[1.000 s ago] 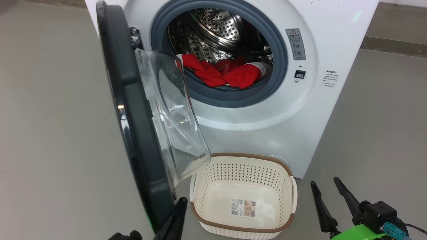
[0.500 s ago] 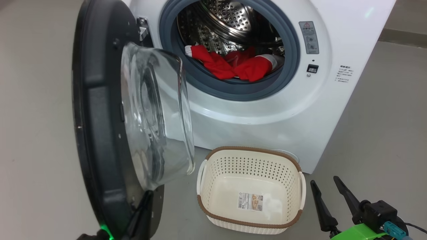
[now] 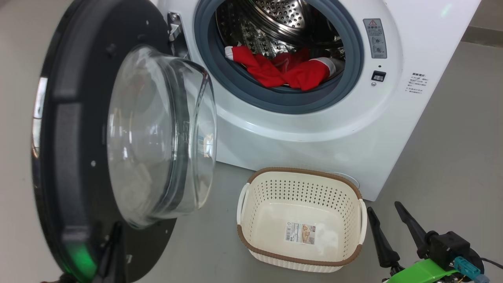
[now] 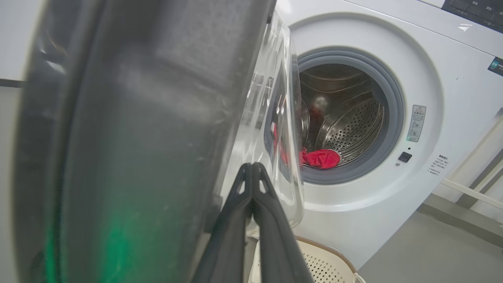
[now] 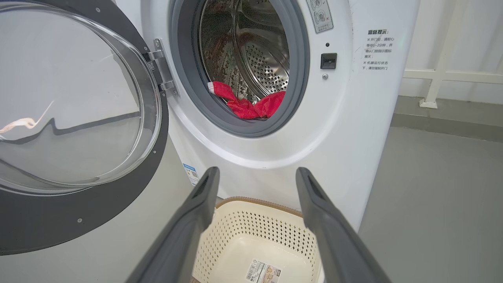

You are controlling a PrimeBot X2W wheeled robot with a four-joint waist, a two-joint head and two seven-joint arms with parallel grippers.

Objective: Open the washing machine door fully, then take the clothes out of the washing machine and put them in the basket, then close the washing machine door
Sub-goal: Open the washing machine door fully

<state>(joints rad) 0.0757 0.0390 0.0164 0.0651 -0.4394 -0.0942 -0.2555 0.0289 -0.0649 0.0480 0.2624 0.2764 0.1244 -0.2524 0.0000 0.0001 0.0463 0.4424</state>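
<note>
Washing machine door [image 3: 70, 157] stands wide, left claw [image 4: 251, 167] shut beside it. Right claw [image 5: 257, 173] gapes empty beside the basket [image 3: 298, 172]; clothes [image 3: 283, 72] lie in the drum [image 3: 283, 15].

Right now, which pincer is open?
The right pincer, fingers spread wide beside the basket; the left pincer has its fingers pressed together by the door.

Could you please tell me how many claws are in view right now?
2: the left claw, shut, beside the washing machine door; the right claw, open, beside the basket.
</note>
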